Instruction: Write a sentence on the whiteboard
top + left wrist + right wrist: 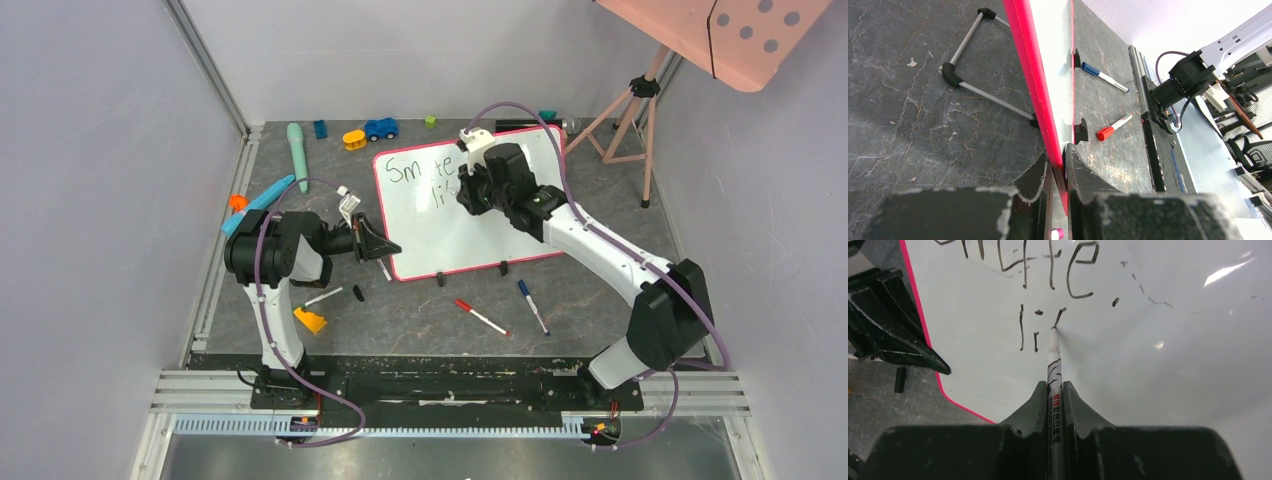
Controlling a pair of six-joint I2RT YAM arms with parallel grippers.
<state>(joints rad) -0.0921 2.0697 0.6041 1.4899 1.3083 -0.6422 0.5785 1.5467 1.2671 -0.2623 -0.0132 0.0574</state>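
Working outward from the arm bases, I see a dark grey, marble-veined surface with a matt finish. Two capped markers lie loose on it, both slim white cylinders: one red-capped marker and one blue-capped marker. One short black cap and one yellow wedge-shaped piece lie nearer the left arm.

Beyond these, the whiteboard stands at mid-surface on two small black feet, its face tilted up toward the overhead camera. It is a glossy white rectangle with rounded corners and a thin pink-red frame. The right wrist view shows bright glare spots on it. The left gripper has its jaws clamped on the frame at the board's near left corner, with one scuffed black pad on each side of the edge.

The right gripper has its jaws closed on the held marker, a white barrel with printed lettering. Its tip touches the board face. The sentence is thin black handwriting in two visible lines. The upper line reads roughly "Smtte."; the lower shows "li" plus one short slanted stroke ending at the tip.

Near the far edge lie one teal cylinder, one yellow brick and one blue toy car. At far right, one pink tripod stands below a salmon panel with grey dots.
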